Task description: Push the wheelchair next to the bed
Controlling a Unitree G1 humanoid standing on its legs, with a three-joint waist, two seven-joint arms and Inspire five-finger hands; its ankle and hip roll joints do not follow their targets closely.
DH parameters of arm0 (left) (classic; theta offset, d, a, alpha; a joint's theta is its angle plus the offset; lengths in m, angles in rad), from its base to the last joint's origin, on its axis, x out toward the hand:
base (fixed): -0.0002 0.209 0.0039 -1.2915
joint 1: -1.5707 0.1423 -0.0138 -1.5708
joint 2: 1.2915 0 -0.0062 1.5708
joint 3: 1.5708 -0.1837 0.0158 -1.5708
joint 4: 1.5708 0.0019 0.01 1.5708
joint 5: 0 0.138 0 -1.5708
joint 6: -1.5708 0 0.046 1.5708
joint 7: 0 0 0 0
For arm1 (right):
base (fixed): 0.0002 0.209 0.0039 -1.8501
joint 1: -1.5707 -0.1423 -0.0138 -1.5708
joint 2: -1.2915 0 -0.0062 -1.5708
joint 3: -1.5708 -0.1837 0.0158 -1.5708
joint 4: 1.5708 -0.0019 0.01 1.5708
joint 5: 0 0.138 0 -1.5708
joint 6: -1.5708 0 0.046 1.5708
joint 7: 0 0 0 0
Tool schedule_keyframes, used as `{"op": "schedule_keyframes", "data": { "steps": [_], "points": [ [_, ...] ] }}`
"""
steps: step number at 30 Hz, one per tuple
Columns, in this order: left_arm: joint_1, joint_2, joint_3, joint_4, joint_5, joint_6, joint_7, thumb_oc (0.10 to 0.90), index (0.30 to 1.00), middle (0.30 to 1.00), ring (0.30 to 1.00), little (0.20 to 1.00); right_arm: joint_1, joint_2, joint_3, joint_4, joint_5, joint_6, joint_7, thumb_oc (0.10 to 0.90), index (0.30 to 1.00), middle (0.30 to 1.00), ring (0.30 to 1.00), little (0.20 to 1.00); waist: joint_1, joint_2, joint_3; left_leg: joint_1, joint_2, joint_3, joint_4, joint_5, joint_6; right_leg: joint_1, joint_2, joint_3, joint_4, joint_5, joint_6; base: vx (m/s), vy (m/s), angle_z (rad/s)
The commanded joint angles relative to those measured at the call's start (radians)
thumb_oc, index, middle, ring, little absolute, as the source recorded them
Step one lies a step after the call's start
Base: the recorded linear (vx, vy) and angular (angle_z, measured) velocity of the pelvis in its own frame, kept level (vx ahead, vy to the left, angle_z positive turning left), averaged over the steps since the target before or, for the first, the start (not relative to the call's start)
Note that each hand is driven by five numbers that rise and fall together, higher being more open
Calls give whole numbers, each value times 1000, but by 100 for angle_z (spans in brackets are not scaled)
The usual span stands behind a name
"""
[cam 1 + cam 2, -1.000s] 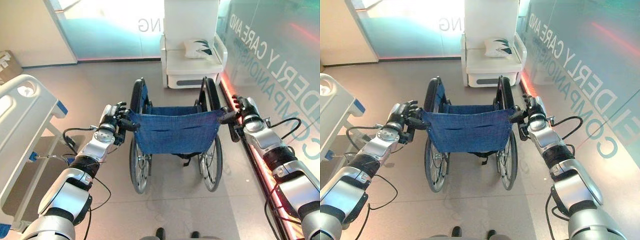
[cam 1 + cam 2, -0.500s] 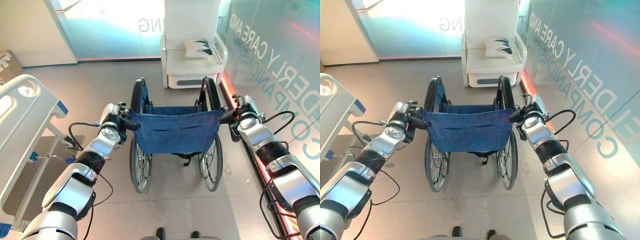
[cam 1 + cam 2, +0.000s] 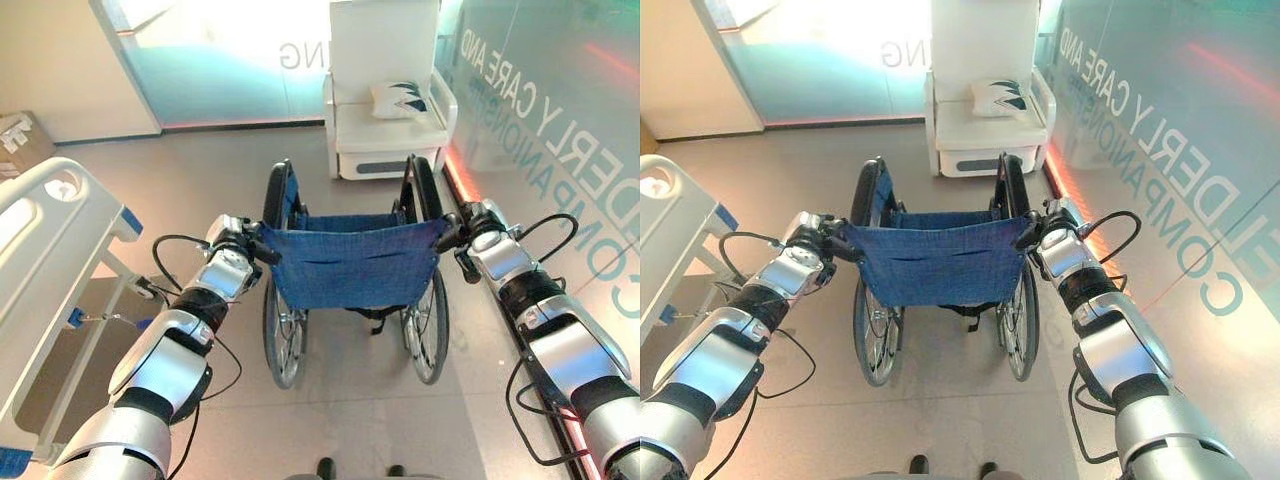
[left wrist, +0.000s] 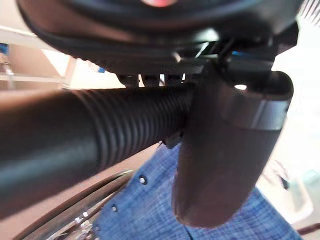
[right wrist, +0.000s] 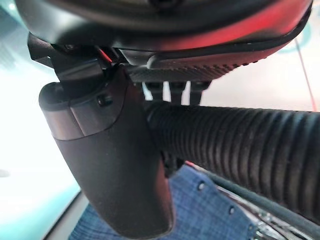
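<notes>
Wheelchair (image 3: 352, 268) mid-frame, left hand (image 3: 232, 250) and right hand (image 3: 478, 228) each open round a ribbed push handle (image 4: 95, 132), bed (image 3: 45, 260) at left edge.

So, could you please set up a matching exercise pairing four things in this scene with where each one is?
Things:
1. wheelchair
2. bed
3. white armchair
4. cushion

Places:
A. on the armchair's seat
B. at the robot's far left
C. between the left hand and right hand
D. straight ahead, beyond the wheelchair

Pairs: 1-C, 2-B, 3-D, 4-A
</notes>
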Motion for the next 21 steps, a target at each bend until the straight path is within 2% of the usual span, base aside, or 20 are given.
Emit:
{"op": "schedule_keyframes", "data": {
  "steps": [1, 5, 12, 14, 16, 19, 21],
  "points": [
    [-48, 61, -3, 188, 44, 71, 5, 800, 900, 900, 900, 900, -67, -66, 64, 146, -144, 71, -44, 800, 900, 900, 900, 900, 18, -33, -42, -13, -62, 40, 29, -67, 12, -66, -12, 45, 45, 43, 7, 0, 0, 0],
    [-44, 46, -11, 199, 37, 102, -37, 800, 900, 900, 900, 900, -67, -55, 70, 173, -176, 131, -6, 800, 900, 900, 900, 900, 18, -32, -39, -18, -61, 41, 31, -67, 11, -73, -12, 47, 47, 44, 8, -9, -2, 0],
    [-38, 41, -9, 214, 42, 98, -72, 800, 900, 900, 900, 900, -72, -43, 75, 204, -171, 215, 58, 800, 900, 900, 900, 900, 17, -32, -30, -24, -62, 46, 35, -67, 11, -81, -11, 52, 52, 46, 7, -9, 1, 0],
    [-40, 37, -12, 222, 43, 95, -102, 800, 900, 900, 900, 900, -69, -29, 78, 227, -164, 245, 135, 800, 900, 900, 900, 900, 18, -32, -25, -25, -61, 49, 37, -67, 10, -82, -12, 51, 54, 46, 6, 0, 0, 0],
    [-41, 38, -12, 219, 46, 94, -114, 800, 900, 900, 900, 900, -68, -27, 79, 234, -167, 251, 162, 800, 900, 900, 900, 900, 18, -34, -23, -26, -62, 49, 39, -67, 10, -83, -12, 51, 55, 46, 5, 0, 0, 0],
    [-46, 40, -13, 207, 53, 77, -134, 800, 900, 900, 900, 900, -65, -24, 83, 267, -192, 283, 284, 800, 900, 900, 900, 900, 21, -38, -19, -27, -62, 51, 39, -66, 10, -86, -12, 50, 58, 46, 4, 0, 0, 0],
    [-47, 41, -15, 204, 56, 60, -142, 800, 900, 900, 900, 900, -59, -23, 86, 290, -188, 294, 328, 800, 900, 900, 900, 900, 23, -40, -17, -28, -62, 49, 40, -66, 10, -86, -11, 49, 59, 46, 3, 0, 0, 0]
  ]
}}
